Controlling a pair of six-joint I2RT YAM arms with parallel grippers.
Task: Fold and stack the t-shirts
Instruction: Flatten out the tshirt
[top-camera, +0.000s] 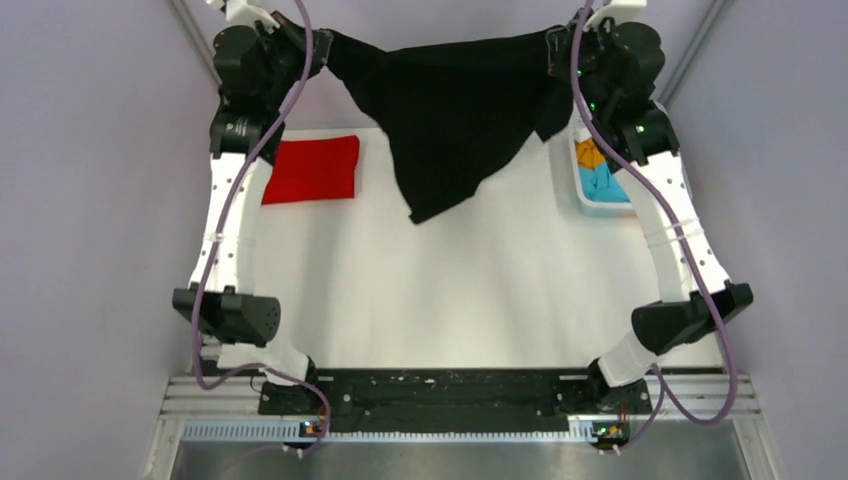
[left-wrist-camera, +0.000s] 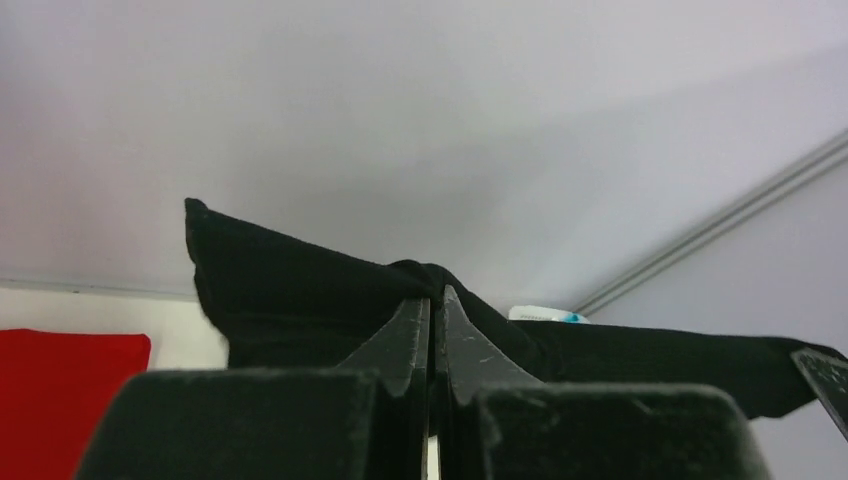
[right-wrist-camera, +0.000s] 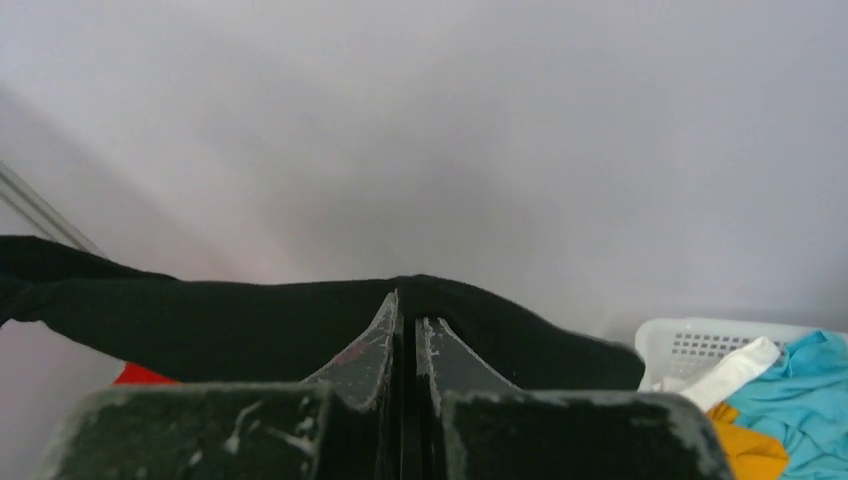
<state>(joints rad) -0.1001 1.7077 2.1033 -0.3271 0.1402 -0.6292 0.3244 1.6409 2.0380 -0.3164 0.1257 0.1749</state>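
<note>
The black t-shirt (top-camera: 450, 110) hangs stretched in the air between both grippers at the far edge of the table, its lower corner pointing down toward the white surface. My left gripper (top-camera: 322, 42) is shut on its left end; in the left wrist view the gripper (left-wrist-camera: 436, 300) pinches black cloth (left-wrist-camera: 280, 290). My right gripper (top-camera: 556, 42) is shut on its right end; in the right wrist view the gripper (right-wrist-camera: 408, 305) pinches black cloth (right-wrist-camera: 220, 320). The red t-shirt (top-camera: 313, 168) lies folded flat at the far left of the table, also visible in the left wrist view (left-wrist-camera: 55, 400).
A white lattice basket (top-camera: 586, 195) with orange and blue clothes stands at the far right of the table, also in the right wrist view (right-wrist-camera: 700, 345). Grey walls enclose the white table (top-camera: 450, 300) on the left, right and back.
</note>
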